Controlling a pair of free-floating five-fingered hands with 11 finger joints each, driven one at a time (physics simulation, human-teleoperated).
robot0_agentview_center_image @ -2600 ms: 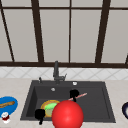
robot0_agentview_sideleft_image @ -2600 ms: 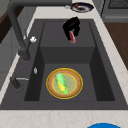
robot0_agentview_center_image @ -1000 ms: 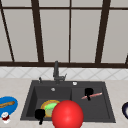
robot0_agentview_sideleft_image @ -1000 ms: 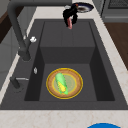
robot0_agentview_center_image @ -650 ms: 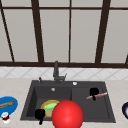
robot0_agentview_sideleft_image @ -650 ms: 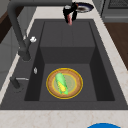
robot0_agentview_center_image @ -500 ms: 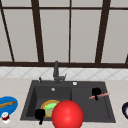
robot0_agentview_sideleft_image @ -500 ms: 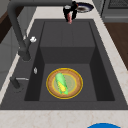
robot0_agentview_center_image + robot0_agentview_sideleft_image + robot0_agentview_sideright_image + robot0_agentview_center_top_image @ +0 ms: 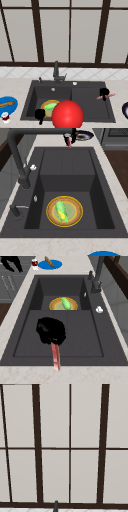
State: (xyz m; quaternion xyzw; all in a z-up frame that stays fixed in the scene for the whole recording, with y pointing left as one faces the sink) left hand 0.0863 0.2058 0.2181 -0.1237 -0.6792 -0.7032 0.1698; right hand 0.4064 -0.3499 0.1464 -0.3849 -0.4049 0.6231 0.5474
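Note:
My right hand [image 9: 103,93] hangs over the right end of the dark sink [image 9: 87,105], fingers curled round a pink strip [image 9: 111,95] that pokes out toward the counter. From the right side the same hand [image 9: 51,331] holds the pink strip [image 9: 55,356] hanging over the sink's near rim. From the left side, hand [image 9: 72,134] and strip [image 9: 69,143] sit at the far end. My left hand [image 9: 40,114] floats at the sink's front left corner, fingers pointing down, holding nothing. A yellow-rimmed plate [image 9: 76,215] with a green corn cob [image 9: 61,211] lies in the basin.
A big red ball [image 9: 67,115] fills the front of the sink in the front view. A blue plate [image 9: 8,107] with a brown stick and a small red-white jar [image 9: 5,117] are on the left counter. A dark dish [image 9: 125,110] lies at the right. The faucet [image 9: 56,72] stands behind.
My right hand has carried the pink strip from the sink's middle to its right end. The left hand, plate and red ball have stayed put.

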